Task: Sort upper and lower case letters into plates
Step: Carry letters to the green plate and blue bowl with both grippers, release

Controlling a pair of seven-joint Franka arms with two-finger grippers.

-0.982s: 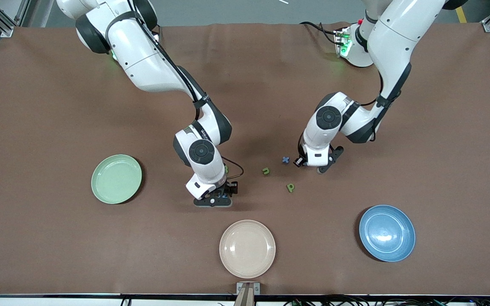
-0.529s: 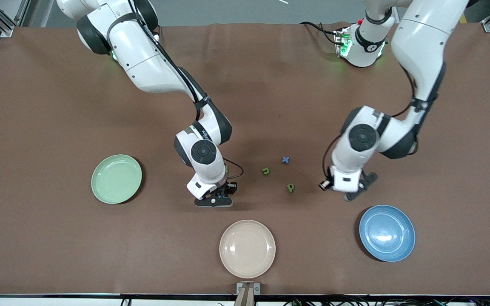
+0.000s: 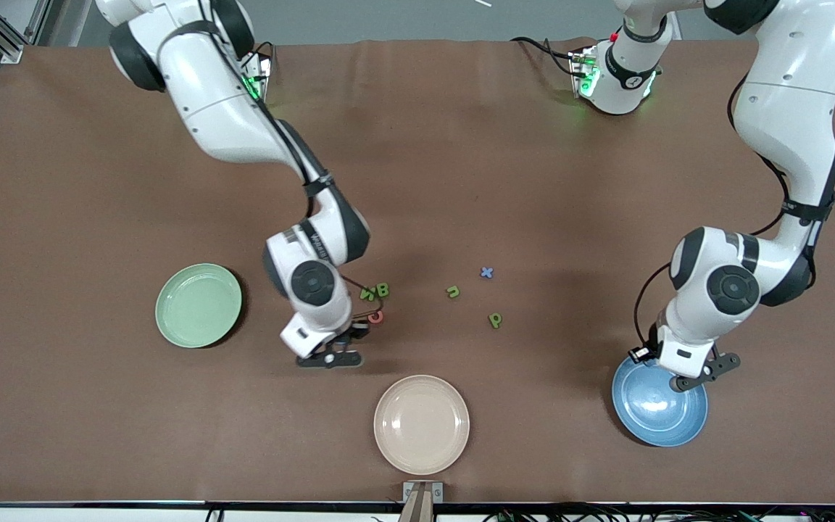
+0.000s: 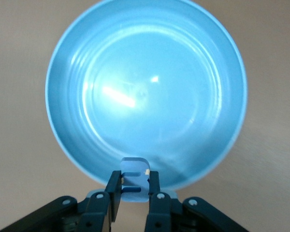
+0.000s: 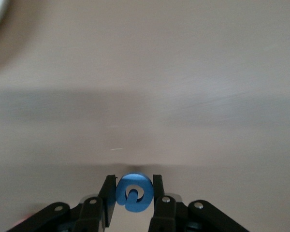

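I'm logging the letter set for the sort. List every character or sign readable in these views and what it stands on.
"B": green letter on the table.
"x": blue letter on the table.
"n": green letter on the table.
"p": green letter on the table.
"C", probably: pinkish red letter, partly hidden by a cable.
Green letter beside the B: unclear.
Pale blue letter in the left gripper: unreadable edge-on.
"e", probably: blue letter in the right gripper.

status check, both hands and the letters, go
Left hand shut on pale blue letter, over blue plate. Right hand shut on blue letter, above bare table. All three plates empty; nothing blocking.
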